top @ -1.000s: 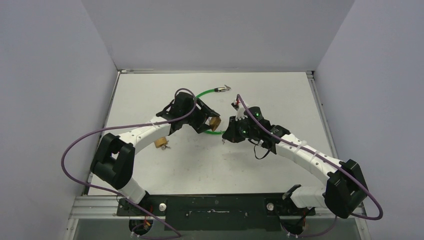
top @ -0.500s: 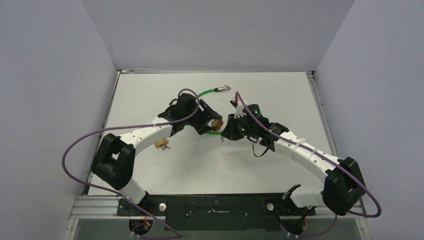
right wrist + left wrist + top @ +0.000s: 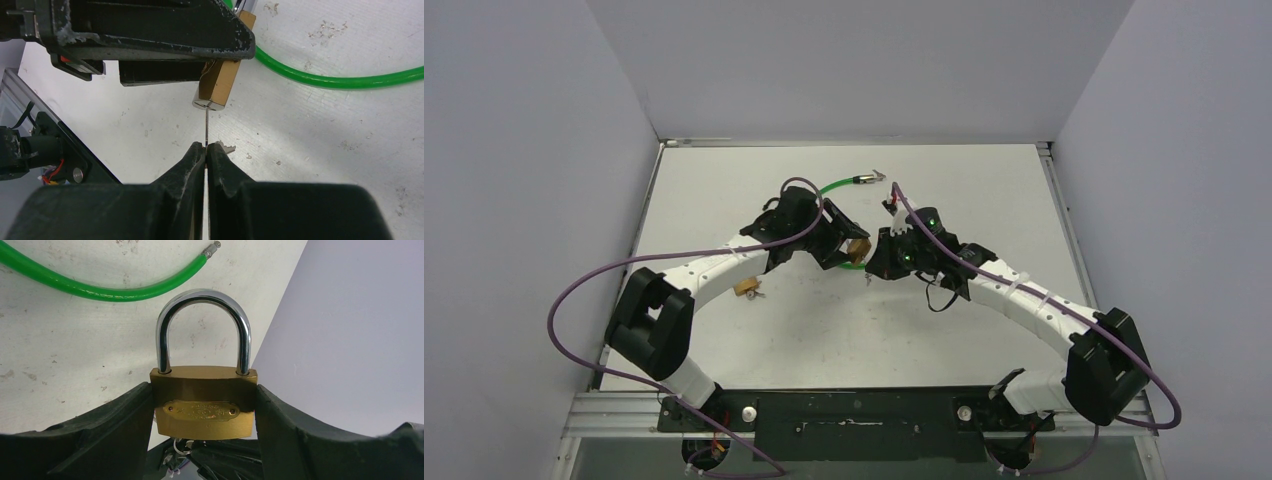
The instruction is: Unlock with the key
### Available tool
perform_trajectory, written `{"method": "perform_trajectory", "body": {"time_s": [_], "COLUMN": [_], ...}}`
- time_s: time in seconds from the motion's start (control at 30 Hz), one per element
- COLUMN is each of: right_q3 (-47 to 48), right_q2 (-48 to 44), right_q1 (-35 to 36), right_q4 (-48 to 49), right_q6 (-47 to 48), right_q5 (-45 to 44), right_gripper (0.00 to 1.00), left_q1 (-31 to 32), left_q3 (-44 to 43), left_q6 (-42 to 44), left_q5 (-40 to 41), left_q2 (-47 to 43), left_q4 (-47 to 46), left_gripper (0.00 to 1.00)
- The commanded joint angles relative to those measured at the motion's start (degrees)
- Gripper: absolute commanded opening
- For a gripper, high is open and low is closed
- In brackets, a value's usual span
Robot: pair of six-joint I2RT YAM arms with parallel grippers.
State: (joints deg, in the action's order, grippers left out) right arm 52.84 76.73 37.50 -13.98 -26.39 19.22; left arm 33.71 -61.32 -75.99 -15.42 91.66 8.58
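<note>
A brass padlock [image 3: 202, 412] with a chrome shackle [image 3: 202, 295] is clamped by its sides in my left gripper [image 3: 202, 395], lifted off the table. From above, the padlock [image 3: 858, 247] sits mid-table between both grippers. My right gripper [image 3: 206, 147] is shut on the key [image 3: 206, 127], a thin blade seen edge-on. It points up at the padlock's [image 3: 218, 85] silver bottom end, and its tip meets that end. How deep it sits I cannot tell. From above, the right gripper [image 3: 876, 262] sits just right of the left gripper [image 3: 849, 247].
A green cable [image 3: 829, 187] curves across the table behind the grippers, its metal tip toward the back. A second brass padlock [image 3: 746, 287] lies on the table under the left forearm. A key ring [image 3: 177, 446] hangs below the held padlock. Walls close three sides.
The right gripper has crept left toward the padlock with the key. The left gripper shifted slightly right early on, then held still.
</note>
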Motion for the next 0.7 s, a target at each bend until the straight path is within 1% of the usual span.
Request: {"method": "perform_trajectory", "body": {"time_s": [0.0, 0.13, 0.3, 0.4, 0.47, 0.57, 0.67], "right_q3": [2.9, 4.1, 6.4, 7.5, 8.6, 9.6, 10.6], "right_q2": [0.3, 1.8, 3.7, 4.5, 5.2, 5.7, 6.6], "right_q1": [0.0, 0.1, -0.1, -0.6, -1.4, -3.2, -4.4], "right_q4": [1.3, 0.8, -1.9, -3.0, -4.2, -4.6, -4.9], "right_q6": [-1.0, -2.0, -4.2, -5.7, -6.8, -8.3, -9.2], "right_q5": [-2.1, -3.2, -6.0, -6.1, -5.9, -4.5, -1.7], "right_gripper": [0.00, 0.00, 0.00, 0.00, 0.00, 0.00, 0.00], "left_q1": [0.4, 0.8, 1.0, 1.2, 1.3, 1.3, 1.4], "left_q3": [-2.0, -1.8, -1.5, -1.1, -0.4, 0.4, 0.5], "left_q6": [-0.2, -0.6, -1.1, -1.1, -1.4, -2.2, -2.3], "left_q5": [-1.9, -2.2, -2.0, -1.9, -1.7, -1.8, -2.0], "left_q2": [-3.9, -3.6, -3.6, -3.7, -3.9, -4.3, -4.3], "left_q4": [-6.2, -6.9, -7.8, -7.7, -7.7, -10.6, -10.8], "left_gripper": [0.31, 0.31, 0.25, 0.22, 0.19, 0.15, 0.13]}}
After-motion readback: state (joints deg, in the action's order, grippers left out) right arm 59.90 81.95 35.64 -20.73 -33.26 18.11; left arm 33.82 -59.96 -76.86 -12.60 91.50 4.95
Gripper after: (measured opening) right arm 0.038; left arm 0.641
